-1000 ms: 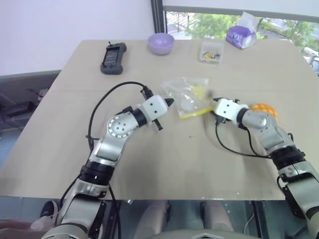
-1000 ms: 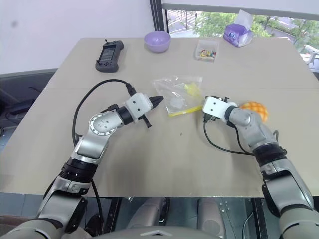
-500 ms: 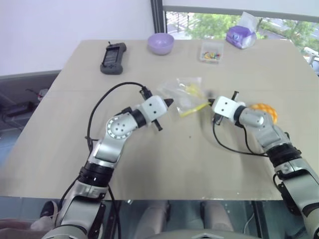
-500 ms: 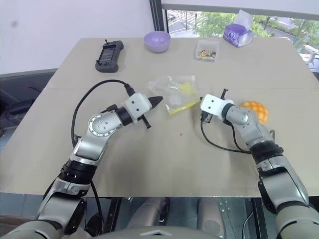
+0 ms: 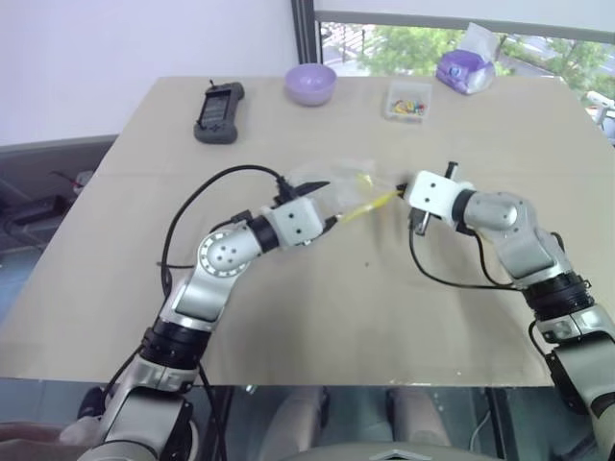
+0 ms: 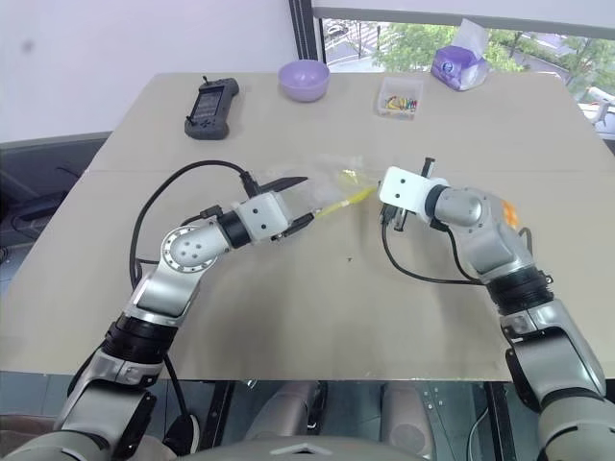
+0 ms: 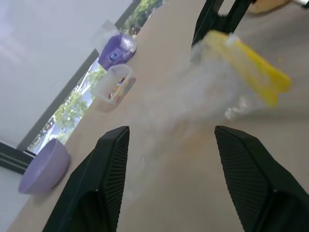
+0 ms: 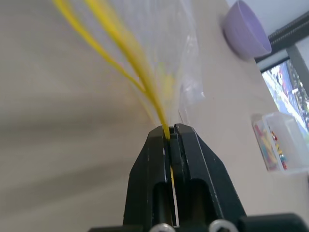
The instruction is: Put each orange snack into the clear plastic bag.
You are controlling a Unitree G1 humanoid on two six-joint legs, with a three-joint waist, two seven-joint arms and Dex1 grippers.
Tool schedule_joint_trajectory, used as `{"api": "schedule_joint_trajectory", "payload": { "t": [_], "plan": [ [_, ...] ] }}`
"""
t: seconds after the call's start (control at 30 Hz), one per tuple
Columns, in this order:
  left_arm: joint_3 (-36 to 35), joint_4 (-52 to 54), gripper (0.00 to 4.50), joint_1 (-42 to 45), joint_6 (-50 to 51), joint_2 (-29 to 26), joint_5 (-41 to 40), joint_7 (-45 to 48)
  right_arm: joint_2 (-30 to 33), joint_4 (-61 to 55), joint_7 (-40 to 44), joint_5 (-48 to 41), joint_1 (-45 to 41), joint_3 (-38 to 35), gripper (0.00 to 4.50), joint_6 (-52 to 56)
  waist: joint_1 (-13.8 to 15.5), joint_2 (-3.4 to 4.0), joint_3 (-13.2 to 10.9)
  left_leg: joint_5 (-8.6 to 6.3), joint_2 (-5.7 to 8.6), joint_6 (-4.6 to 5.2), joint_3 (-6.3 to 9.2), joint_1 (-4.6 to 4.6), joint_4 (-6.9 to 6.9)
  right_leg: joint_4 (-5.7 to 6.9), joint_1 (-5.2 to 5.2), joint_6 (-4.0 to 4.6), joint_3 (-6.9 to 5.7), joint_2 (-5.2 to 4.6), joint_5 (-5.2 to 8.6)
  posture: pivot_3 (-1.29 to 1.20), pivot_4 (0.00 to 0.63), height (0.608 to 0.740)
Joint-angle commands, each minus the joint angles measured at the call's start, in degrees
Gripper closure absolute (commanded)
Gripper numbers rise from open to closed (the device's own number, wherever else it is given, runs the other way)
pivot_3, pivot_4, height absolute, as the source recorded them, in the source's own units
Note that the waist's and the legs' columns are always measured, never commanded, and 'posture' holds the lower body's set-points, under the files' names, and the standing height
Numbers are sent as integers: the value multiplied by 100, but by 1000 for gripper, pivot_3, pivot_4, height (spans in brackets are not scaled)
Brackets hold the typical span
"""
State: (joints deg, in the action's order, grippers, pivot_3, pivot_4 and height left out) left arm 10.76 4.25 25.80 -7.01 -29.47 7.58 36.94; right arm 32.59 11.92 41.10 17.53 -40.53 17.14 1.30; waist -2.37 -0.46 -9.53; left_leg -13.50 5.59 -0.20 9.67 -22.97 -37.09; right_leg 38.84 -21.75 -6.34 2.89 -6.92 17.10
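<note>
The beige worktop (image 5: 288,317) is matte and bare along its near edge, apart from the black cables looping off both forearms. Mid-table, the left gripper (image 6: 300,202) has its black ribbed fingers (image 7: 246,169) spread wide, with the loose end of the clear plastic bag (image 5: 338,187) lying between them, not gripped. Opposite it, the right gripper (image 5: 402,187) has its fingers (image 8: 169,145) pressed together on the bag's yellow seal strip, pinching that edge and holding the bag up off the surface between the two arms. The bag is thin, crinkly and see-through, its film sagging away from the strip. The orange snack (image 6: 509,213) sits on the worktop behind the right forearm, which hides most of it; only a sliver of its orange side shows. Farther back stand a black handheld device (image 5: 219,112), a smooth purple bowl (image 5: 309,84), a small clear box (image 5: 407,100) of coloured bits, and a purple tissue pack (image 5: 465,69) by the window.
</note>
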Motion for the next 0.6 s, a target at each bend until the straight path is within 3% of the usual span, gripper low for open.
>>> {"api": "schedule_joint_trajectory", "payload": {
  "t": [0.03,0.37,0.6],
  "plan": [
    [-4,525,1433,5,64,-55,-98,156,-23,-390,-93,390,-107,68,4500,469,0,0,0,0,0,0,0,0,0,0,0,0,0,0,0,0,150,740],
    [47,1025,1433,-12,508,-76,-126,382,-578,-875,-676,1003,-388,-77,4500,1737,-6,0,0,0,0,0,-1,0,2,1,-4,0,2,1,0,0,150,740],
    [35,1127,1433,-59,544,-91,-143,428,-444,-1091,-615,1209,-557,-17,4500,2143,7,0,0,0,1,0,0,-2,3,-1,-4,0,0,0,0,0,150,740]
  ]
}}
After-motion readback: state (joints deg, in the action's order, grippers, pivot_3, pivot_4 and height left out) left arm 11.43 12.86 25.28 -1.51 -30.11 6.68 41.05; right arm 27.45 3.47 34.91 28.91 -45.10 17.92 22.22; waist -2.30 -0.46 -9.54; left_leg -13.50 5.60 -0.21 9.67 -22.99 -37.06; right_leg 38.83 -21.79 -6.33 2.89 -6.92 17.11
